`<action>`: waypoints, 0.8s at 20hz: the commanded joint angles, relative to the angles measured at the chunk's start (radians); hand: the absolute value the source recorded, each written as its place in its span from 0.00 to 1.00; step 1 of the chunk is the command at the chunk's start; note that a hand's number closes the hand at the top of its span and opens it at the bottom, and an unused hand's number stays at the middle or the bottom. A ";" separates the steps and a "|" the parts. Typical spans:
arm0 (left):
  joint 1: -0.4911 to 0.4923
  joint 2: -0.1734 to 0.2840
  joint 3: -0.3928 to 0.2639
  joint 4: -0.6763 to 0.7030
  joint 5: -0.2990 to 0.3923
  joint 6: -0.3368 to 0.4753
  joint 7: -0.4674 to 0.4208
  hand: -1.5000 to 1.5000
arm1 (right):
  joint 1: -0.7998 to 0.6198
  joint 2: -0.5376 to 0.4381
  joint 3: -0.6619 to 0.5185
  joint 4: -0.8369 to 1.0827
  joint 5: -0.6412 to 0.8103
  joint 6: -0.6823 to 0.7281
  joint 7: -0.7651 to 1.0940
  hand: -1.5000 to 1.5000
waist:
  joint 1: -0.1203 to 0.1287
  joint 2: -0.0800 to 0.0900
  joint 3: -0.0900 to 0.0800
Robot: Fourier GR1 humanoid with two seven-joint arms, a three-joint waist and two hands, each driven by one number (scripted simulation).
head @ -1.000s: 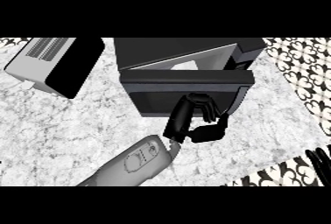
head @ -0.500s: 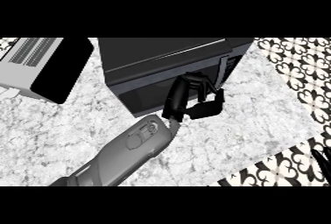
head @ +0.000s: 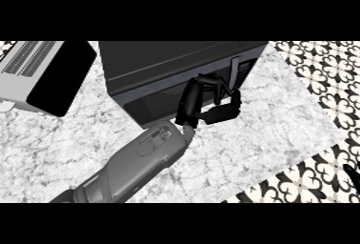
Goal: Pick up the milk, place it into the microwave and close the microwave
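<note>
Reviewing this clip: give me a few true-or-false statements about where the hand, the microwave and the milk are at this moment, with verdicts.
1. The black microwave has its door shut. True.
2. The left hand is at the microwave's front, near the door's handle side. True.
3. A milk carton stands on the marble counter beside the microwave. False: no milk shows anywhere on the grey marble counter; whether it is inside cannot be seen.
4. The left hand's fingers are wrapped round the toaster. False: the silver toaster sits apart at the view's upper left, untouched.
5. The right hand shows only as a dark sliver at the right edge. True.
</note>
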 commanded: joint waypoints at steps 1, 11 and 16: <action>-0.066 0.000 0.028 0.069 0.026 -0.019 -0.026 1.00 | -0.008 -0.014 -0.007 -0.012 -0.024 0.038 -0.015 0.00 | -0.014 0.015 0.002; -0.077 0.000 0.023 0.095 0.082 -0.013 -0.078 1.00 | 0.010 -0.036 -0.022 -0.061 -0.082 0.050 0.012 0.00 | -0.028 0.013 0.003; -0.067 0.000 0.024 0.108 0.102 -0.009 -0.110 1.00 | 0.025 -0.045 -0.024 -0.072 -0.117 0.067 0.023 0.00 | -0.035 0.019 0.004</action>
